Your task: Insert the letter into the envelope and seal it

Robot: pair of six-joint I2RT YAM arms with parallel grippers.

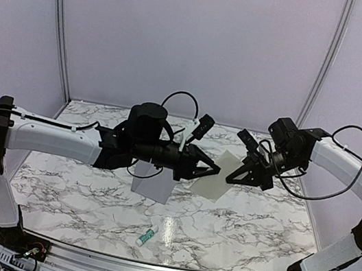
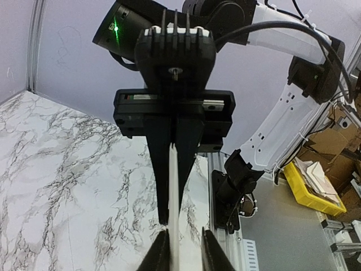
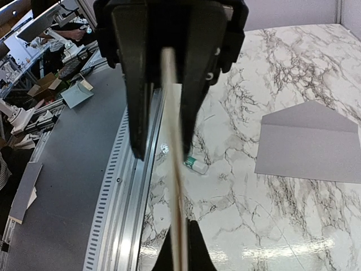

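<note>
The letter point(image 1: 219, 181) is held in the air above the marble table point(image 1: 256, 225), near its middle, and is seen edge-on in both wrist views. Its 3 o'clock edge is pinched by the right gripper point(image 1: 231, 180), whose fingers are pressed together on the sheet. Its 9 o'clock edge is flanked closely by the fingers of the left gripper point(image 1: 213, 169); whether they press on the paper cannot be told. The envelope point(image 1: 151, 187) is laid flat on the table at 8 o'clock from the letter, apart from it, with its flap opened out. A small green-and-white tube point(image 1: 145, 237) is seen at 6 o'clock from the envelope, toward the table's near edge
</note>
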